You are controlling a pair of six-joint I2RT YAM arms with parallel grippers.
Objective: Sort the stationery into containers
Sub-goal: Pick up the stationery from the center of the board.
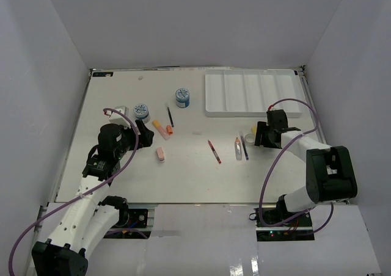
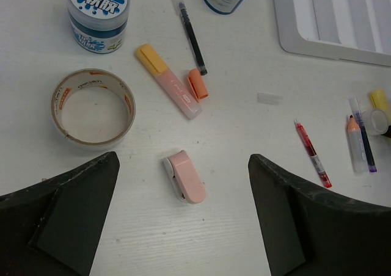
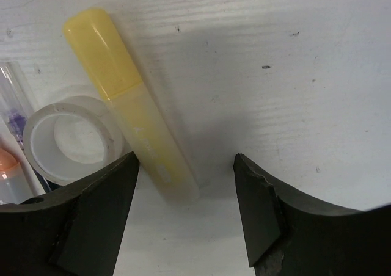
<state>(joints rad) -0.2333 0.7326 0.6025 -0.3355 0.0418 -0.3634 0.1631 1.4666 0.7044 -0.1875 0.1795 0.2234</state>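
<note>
Near left, the left gripper [image 2: 183, 166] hovers wide open and empty above the small pink stapler; farther right, the right gripper [image 3: 185, 172] sits low, jaws spread and holding nothing, with one end of the translucent yellow marker stick [image 3: 131, 105] between them; the marker touches a clear tape roll [image 3: 73, 107] (easily snagged); best to centre on the marker, close across its width clear of the roll, then carry it to the flat white divided tray [image 1: 244, 113] just beyond.
</note>
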